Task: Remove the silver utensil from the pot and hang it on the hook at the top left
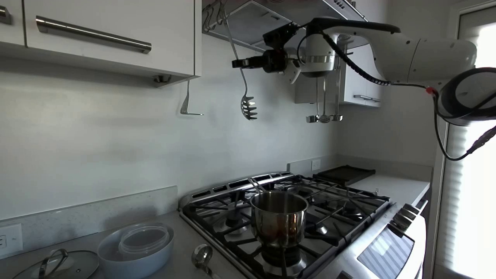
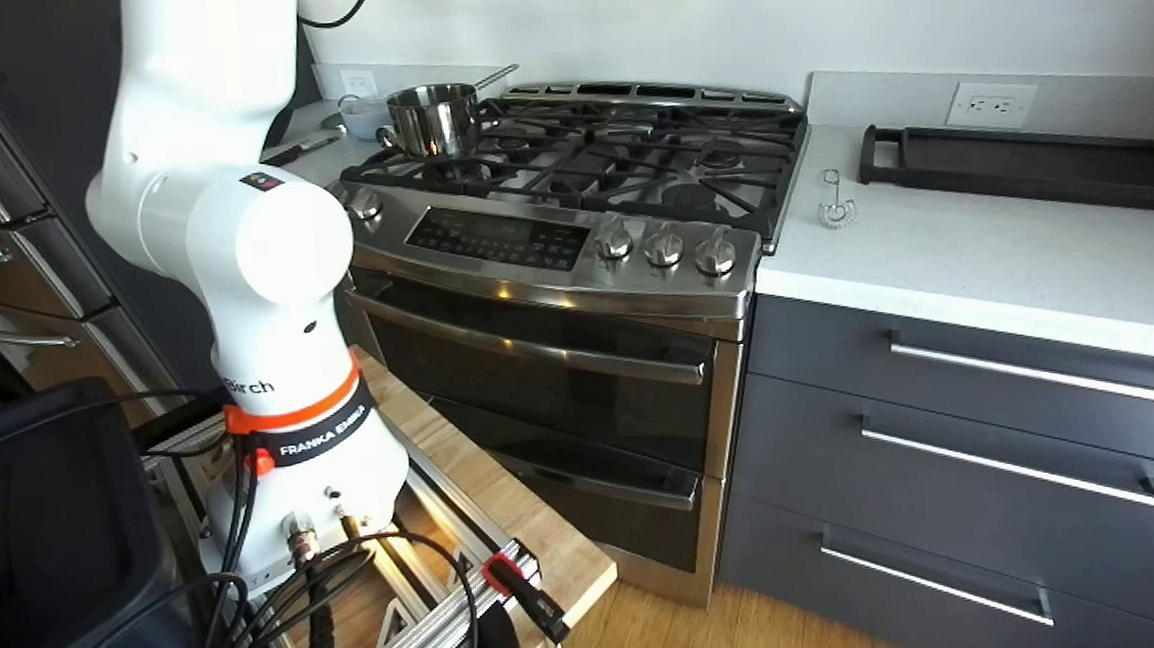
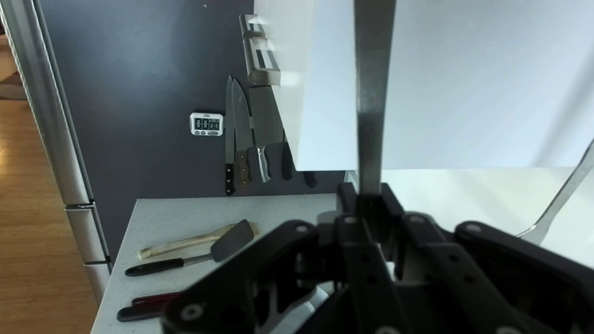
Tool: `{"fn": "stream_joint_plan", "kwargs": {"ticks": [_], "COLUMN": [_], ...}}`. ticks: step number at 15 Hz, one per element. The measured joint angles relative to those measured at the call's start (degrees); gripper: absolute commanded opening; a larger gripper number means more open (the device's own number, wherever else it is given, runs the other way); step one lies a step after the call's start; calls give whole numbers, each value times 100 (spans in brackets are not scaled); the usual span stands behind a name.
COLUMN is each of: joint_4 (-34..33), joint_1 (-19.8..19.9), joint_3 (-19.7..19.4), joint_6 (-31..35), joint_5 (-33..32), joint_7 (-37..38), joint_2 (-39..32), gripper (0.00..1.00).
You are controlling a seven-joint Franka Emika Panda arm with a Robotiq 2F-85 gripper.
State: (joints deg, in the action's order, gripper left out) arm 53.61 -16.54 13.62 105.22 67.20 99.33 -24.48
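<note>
Nearest me on the counter (image 1: 184, 236) sit a glass lid (image 1: 79, 265), a pale round bowl (image 1: 135, 267) and a metal ladle (image 1: 202, 255). Just past them, a shiny stainless-steel saucepan (image 1: 278, 228) stands on the gas stove (image 1: 348, 250). Higher up, the black claw (image 1: 238, 63) is clenched around the handle of a silver spaghetti server (image 1: 247, 105), about midway along. The server is out of the saucepan, toothed head down, handle leaning up toward curved hooks (image 1: 209, 18) at the near end of the range hood (image 1: 255, 23). Its top crosses them in an exterior view; whether it is caught, I cannot tell. The step looks like hanging: ease the handle's tip over its hook, let the server down gently until the hook bears its weight, and only then loosen the claw, backing straight away so nothing swings. Farthest off, a black griddle (image 1: 345, 174) lies past the stove.
</note>
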Motion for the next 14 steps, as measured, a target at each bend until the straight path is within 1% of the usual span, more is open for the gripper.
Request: {"fn": "stream_joint_plan", "kwargs": {"ticks": [4,14], "joint_4": [-112,-312], "joint_1": [4,114], "joint_3": [0,-2], "joint_6": [-191,-372], "joint_5": [0,0], "joint_7": [88,141], "joint_2": [-73,-110], "gripper": [3,3]}}
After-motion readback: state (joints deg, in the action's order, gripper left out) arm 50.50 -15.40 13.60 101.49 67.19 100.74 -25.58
